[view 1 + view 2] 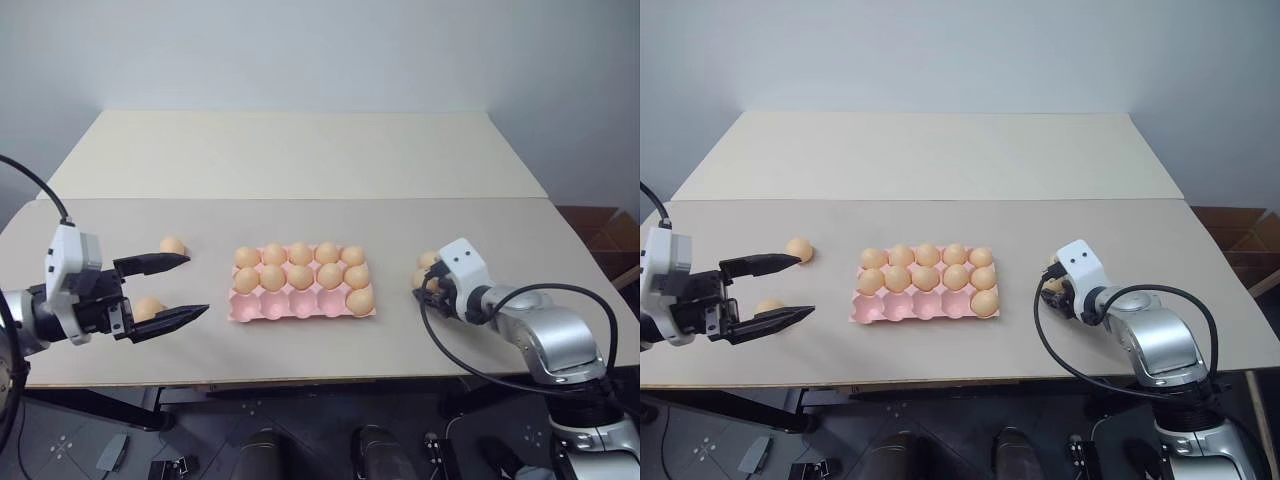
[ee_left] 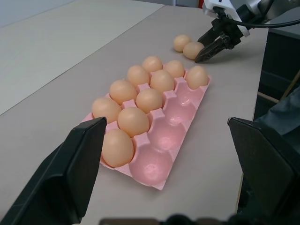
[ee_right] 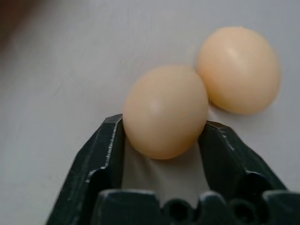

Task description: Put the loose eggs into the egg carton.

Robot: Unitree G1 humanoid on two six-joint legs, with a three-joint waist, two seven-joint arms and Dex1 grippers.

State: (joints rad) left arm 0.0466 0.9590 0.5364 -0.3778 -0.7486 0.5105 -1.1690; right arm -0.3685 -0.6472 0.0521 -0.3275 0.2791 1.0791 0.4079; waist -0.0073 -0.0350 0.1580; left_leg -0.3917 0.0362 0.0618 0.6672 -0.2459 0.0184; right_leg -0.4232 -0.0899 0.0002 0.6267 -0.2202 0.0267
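Egg carton sits mid-frame on the table, its back two rows full, one egg in the front row's right cup, other front cups bare. Left of it lie two loose eggs, one behind the other, the nearer below the left gripper's fingers. Right of the carton two more eggs lie touching, at the right gripper.

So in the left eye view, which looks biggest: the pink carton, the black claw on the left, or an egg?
1. Egg carton.
2. Left end effector, open; its nearness to the camera inflates it.
3. A loose egg.
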